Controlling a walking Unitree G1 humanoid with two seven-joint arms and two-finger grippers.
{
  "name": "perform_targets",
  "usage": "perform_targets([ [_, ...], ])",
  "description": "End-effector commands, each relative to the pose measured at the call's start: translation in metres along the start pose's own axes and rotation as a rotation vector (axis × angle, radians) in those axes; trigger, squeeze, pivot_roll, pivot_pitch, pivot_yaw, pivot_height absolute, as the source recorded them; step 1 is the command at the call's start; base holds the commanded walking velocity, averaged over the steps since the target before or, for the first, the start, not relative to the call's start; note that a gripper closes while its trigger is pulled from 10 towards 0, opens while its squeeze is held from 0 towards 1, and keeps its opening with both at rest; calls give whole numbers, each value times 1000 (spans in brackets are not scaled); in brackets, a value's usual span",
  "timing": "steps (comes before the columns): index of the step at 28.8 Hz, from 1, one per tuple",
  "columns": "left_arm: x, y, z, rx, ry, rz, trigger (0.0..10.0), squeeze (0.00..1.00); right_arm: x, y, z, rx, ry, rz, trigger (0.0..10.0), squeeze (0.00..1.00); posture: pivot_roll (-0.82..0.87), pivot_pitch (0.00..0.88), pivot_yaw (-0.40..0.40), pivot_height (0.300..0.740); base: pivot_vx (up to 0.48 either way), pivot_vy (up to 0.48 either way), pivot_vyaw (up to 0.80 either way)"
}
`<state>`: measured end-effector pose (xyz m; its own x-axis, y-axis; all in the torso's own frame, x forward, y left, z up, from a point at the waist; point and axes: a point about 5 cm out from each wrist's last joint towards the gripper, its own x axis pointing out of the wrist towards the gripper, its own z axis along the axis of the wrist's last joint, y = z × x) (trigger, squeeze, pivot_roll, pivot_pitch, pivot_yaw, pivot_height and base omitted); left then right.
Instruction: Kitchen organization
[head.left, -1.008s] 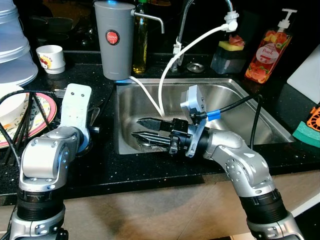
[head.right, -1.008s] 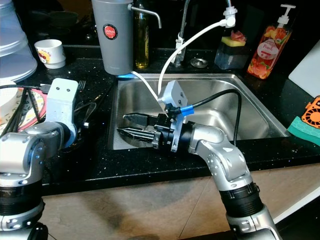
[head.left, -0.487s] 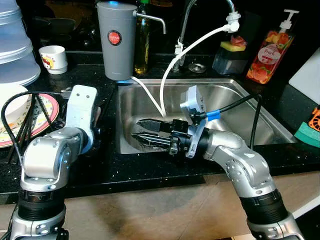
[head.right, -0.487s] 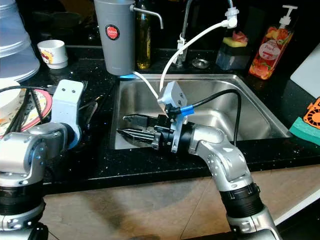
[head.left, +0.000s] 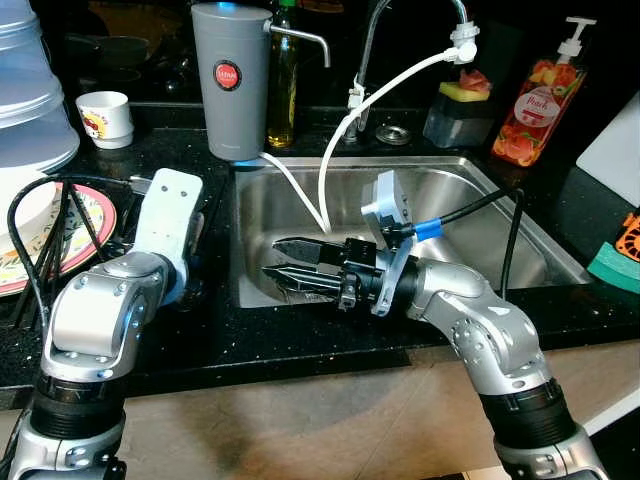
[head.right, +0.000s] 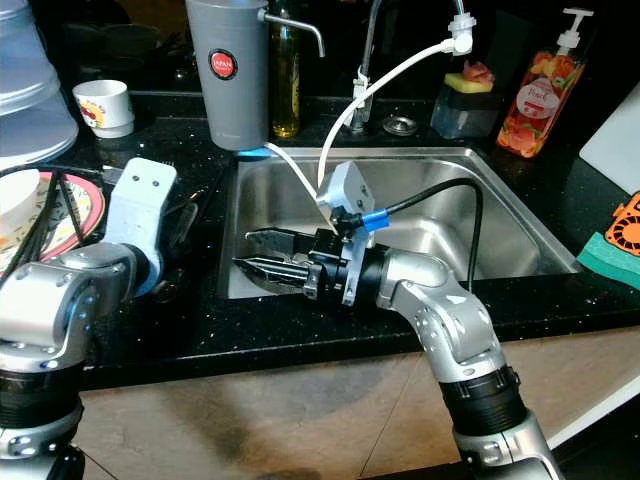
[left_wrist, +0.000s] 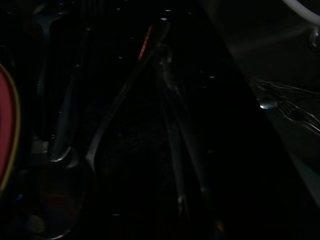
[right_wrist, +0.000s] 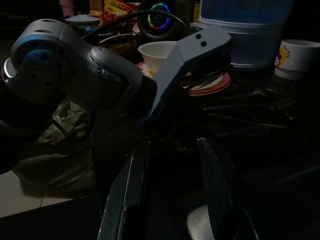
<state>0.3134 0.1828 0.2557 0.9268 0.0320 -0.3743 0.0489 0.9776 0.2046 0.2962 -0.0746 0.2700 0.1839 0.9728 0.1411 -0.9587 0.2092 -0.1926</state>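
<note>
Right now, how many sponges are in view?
2. A yellow sponge sits in the holder behind the sink; a green sponge lies on the counter at far right. Others may be hidden.

The left arm's fingers are hidden behind its wrist (head.left: 170, 215). The cutlery (left_wrist: 120, 105) on the surface is almost lost in darkness.

Silver jointed arms (black cables, blue-tipped), black-fingered right hand (head.left: 283, 263)
</note>
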Motion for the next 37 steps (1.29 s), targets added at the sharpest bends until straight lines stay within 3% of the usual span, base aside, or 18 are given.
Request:
perform_targets([
  [1, 1, 2, -1, 2, 10, 17, 10000, 1000, -1, 3, 3, -9, -8, 12, 10000, 0, -9, 116, -30, 740, 0, 0, 0],
  [2, 1, 3, -1, 18, 15, 25, 10000, 1000, -1, 3, 4, -9, -9, 12, 10000, 0, -9, 116, -30, 740, 0, 0, 0],
  [3, 2, 5, -3, 31, 23, 35, 10000, 835, -1, 3, 4, -8, -10, 13, 10000, 0, -9, 116, -30, 740, 0, 0, 0],
  [4, 2, 5, -3, 31, 23, 35, 10000, 835, -1, 3, 4, -8, -10, 13, 10000, 0, -9, 116, -30, 740, 0, 0, 0],
  [5, 2, 6, -5, 47, 37, 45, 10000, 0, -1, 3, 4, -8, -10, 13, 10000, 0, -10, 116, -30, 740, 0, 0, 0],
  [16, 3, 6, -8, 83, 48, 44, 10000, 0, -2, 3, 4, -7, -7, 16, 10000, 0, -9, 115, -30, 740, 0, 0, 0],
  [17, 3, 4, -9, 75, 51, 27, 3490, 0, -2, 4, 3, -8, -6, 16, 10000, 0, -9, 114, -29, 740, 0, 0, 0],
  [18, 3, 2, -10, 62, 52, 7, 0, 0, -2, 4, 3, -8, -6, 17, 10000, 0, -9, 114, -29, 740, 0, 0, 0],
  [28, 1, -5, -9, 22, 48, -45, 0, 0, -1, 5, 3, -10, -3, 20, 10000, 0, -9, 104, -27, 740, 0, 0, 0],
  [33, 0, -1, -3, 16, 12, -7, 0, 0, -2, 5, 3, -11, -5, 19, 10000, 0, -8, 101, -27, 740, 0, 0, 0],
  [37, -1, 12, 15, 17, -106, 99, 0, 0, -1, 5, 4, -12, -7, 20, 10000, 0, -7, 105, -27, 740, 0, 0, 0],
])
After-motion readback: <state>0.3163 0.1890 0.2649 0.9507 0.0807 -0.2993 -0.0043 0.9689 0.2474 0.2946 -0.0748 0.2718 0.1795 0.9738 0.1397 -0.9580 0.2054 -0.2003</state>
